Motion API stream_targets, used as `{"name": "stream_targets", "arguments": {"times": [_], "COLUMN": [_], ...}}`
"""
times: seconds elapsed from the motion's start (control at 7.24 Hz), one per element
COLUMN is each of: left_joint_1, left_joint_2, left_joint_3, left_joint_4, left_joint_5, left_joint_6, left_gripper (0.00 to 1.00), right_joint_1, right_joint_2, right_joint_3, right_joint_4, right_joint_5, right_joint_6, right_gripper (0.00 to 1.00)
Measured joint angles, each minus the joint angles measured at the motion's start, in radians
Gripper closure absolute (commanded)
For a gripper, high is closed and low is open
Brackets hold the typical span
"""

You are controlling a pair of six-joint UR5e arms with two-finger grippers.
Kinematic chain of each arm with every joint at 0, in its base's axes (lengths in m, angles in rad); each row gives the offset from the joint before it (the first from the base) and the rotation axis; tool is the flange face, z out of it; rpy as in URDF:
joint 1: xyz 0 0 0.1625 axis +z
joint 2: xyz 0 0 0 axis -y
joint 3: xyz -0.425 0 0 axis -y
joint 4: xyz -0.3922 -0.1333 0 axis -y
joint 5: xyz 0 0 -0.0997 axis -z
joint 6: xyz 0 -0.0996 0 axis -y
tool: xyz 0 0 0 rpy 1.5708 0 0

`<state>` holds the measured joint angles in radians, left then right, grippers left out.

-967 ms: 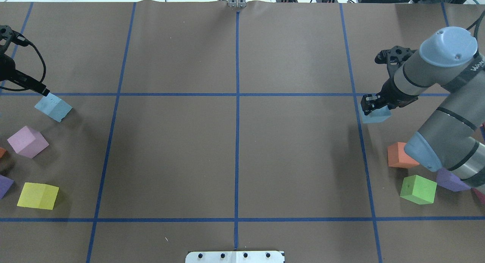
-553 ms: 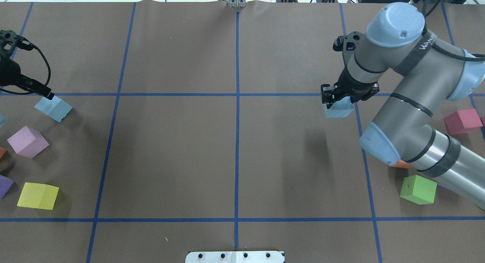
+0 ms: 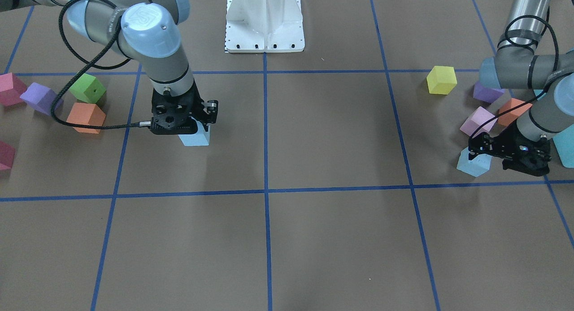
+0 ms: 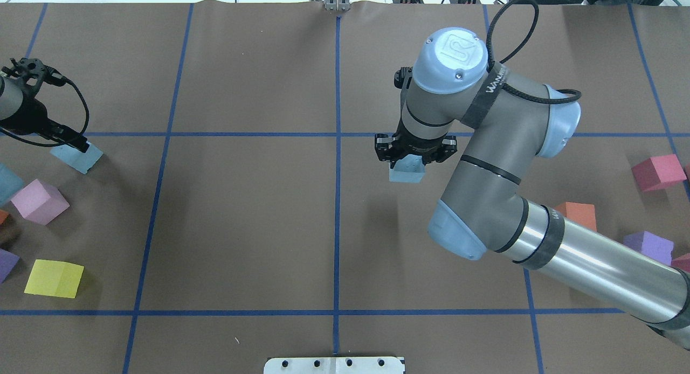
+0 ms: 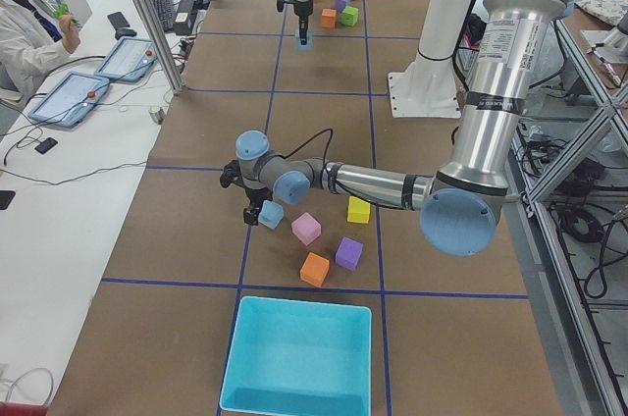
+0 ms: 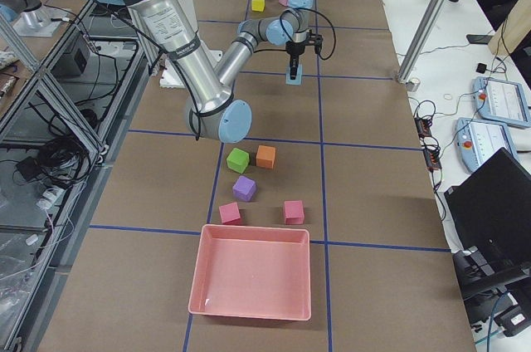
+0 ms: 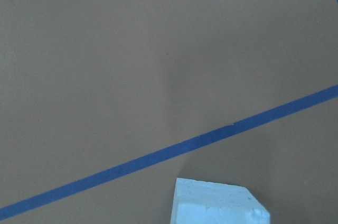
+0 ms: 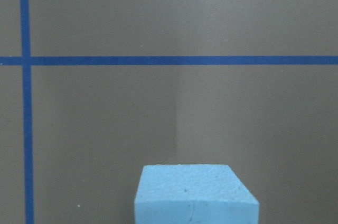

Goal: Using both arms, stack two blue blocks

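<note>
Pinching raised blue block (image 4: 407,174): right gripper (image 4: 409,161); left gripper (image 4: 80,146) at second blue block (image 4: 81,159), state unclear.

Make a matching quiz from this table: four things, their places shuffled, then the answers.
1. right black two-finger end effector
2. left black two-finger end effector
3. yellow foam cube
4. large turquoise plastic bin

A. table's end on the robot's left
B. shut on a pale blue foam cube
C. loose, next to a purple foam cube
D. at the other pale blue foam cube, near a pink foam cube

Pairs: 1-B, 2-D, 3-C, 4-A
</note>
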<state>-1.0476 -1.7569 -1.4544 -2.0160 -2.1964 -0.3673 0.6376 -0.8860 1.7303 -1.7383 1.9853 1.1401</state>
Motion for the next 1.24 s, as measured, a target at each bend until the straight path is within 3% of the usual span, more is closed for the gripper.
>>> {"name": "stream_targets", "arguments": {"times": [0.83,1.24], "left_joint_1": [0.026,0.027], "left_joint_2": [0.004,0.004], "left_joint_3": [-0.036,-0.014], "left_joint_4": [0.004,-0.002], "left_joint_5": [-0.072,-0.078], "left_joint_6": [-0.044,-0.045], "left_gripper": [0.06,0.36], "right_joint_1": [-0.062,-0.076], "right_joint_2": [0.042,0.045], "right_joint_3": [-0.028,-0.047], "right_joint_4": [0.003,0.006], "right_joint_5": [-0.038,-0.062], "right_joint_6": [0.077,0.085], "right_gripper": [0.44,0.44]}}
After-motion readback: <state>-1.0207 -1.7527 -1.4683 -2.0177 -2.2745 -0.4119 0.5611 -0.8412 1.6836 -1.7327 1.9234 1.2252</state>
